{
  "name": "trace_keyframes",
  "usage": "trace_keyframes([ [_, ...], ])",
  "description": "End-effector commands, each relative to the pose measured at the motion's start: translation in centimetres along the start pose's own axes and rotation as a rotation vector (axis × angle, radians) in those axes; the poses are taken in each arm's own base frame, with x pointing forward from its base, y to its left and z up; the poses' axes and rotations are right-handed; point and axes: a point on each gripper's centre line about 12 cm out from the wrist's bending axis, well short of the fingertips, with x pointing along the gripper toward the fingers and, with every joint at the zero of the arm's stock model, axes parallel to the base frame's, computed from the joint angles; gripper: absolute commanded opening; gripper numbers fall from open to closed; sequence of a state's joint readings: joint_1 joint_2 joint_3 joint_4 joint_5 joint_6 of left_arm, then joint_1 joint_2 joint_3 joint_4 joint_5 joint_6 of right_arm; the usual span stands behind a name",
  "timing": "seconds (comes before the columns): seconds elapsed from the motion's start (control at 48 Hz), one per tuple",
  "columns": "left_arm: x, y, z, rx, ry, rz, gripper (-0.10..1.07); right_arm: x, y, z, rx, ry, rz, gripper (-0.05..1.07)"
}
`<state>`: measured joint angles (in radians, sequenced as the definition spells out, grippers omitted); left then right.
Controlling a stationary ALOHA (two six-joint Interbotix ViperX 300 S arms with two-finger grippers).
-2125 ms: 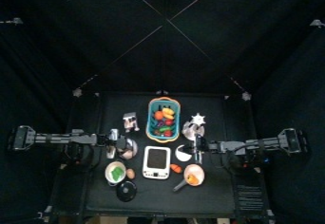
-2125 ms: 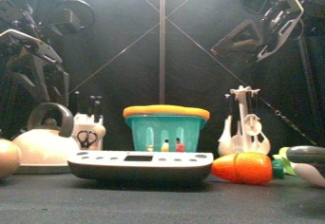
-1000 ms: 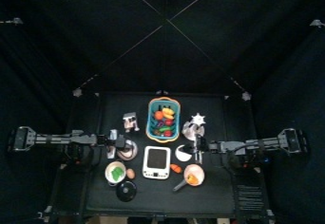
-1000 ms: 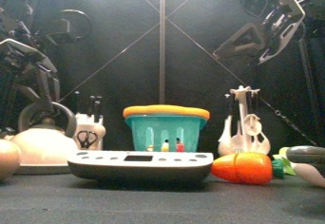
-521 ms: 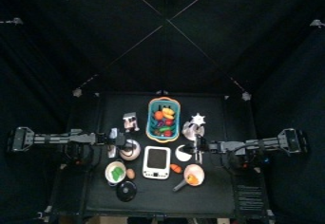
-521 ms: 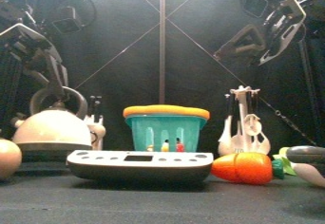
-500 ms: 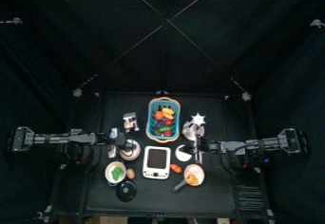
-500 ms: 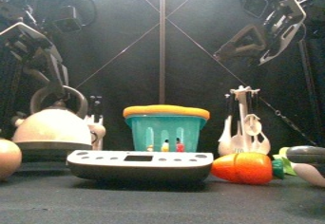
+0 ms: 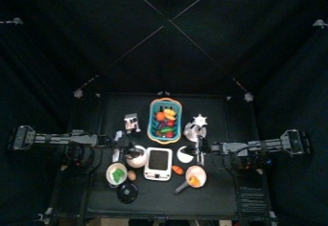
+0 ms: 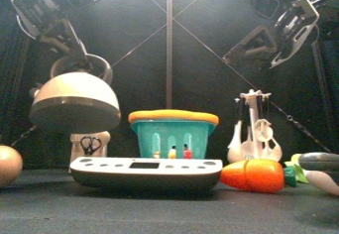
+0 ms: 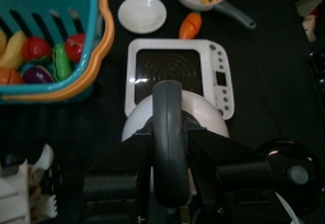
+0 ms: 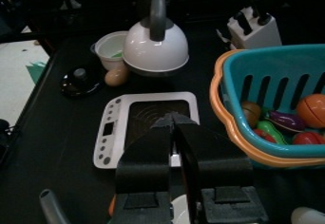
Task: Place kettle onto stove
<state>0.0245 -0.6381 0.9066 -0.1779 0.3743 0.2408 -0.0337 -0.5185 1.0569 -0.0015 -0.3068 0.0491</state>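
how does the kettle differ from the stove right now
The kettle is round and domed; the stove is flat and rectangular. The kettle hangs in the air by its handle from the left pincer; the stove lies on the table. The kettle looks narrower than the stove. Both are pale.

Hung in the left gripper (image 10: 82, 64), the kettle (image 10: 74, 101) was well above the stove (image 10: 146, 172), open air between. Crowded just behind by the fruit basket (image 10: 173, 134); flanked by a carrot (image 10: 253, 175) and a white dish (image 11: 143, 13).
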Motion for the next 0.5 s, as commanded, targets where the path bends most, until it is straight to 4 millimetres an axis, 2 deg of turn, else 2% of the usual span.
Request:
trace_keyframes([
  [0.0,0.1,-0.3,2.2,0.014,-0.071,-0.004,0.64,-0.1,0.0,0.7,0.003,-0.025,-0.001,0.02],
  [0.229,2.4,-0.1,3.6,0.013,-0.098,0.007,0.65,-0.3,-0.1,0.4,0.007,-0.014,-0.003,0.02],
  [0.479,6.5,0.3,4.7,0.011,-0.09,0.022,0.65,-0.7,-0.5,-0.9,0.072,0.038,-0.031,0.02],
])
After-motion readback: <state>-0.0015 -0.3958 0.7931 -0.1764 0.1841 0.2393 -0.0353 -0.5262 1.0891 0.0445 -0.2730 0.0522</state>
